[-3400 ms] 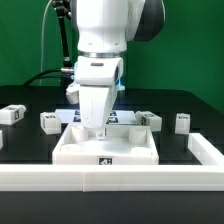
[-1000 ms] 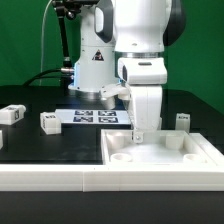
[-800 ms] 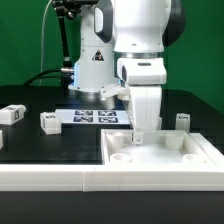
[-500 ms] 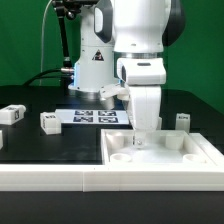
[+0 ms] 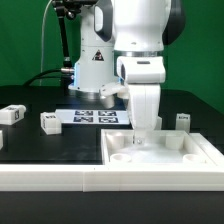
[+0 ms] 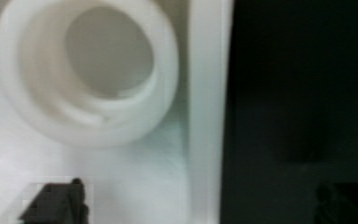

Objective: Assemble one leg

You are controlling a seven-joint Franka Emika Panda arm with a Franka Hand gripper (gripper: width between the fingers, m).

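Observation:
The large white panel [image 5: 160,155] lies flat at the exterior view's right, in the corner of the white rail. My gripper [image 5: 140,138] hangs over the panel's far edge. In the wrist view the gripper [image 6: 199,203] is open and empty. One dark fingertip [image 6: 55,200] is over the panel [image 6: 51,150] near a round recess [image 6: 96,70], and the other is over the black table. Five small white legs with tags lie on the table: one [image 5: 12,114] at far left, two [image 5: 50,121] beside it, two [image 5: 183,121] at right behind the panel.
The marker board [image 5: 95,116] lies flat behind the arm, near the robot's base. A white rail [image 5: 60,178] runs along the table's front edge and turns up at the right side [image 5: 212,150]. A green wall stands behind.
Since 3.4 s ago the arm and the white panel have moved from the middle to the exterior view's right, into the rail's corner. Over the last second hardly anything has moved.

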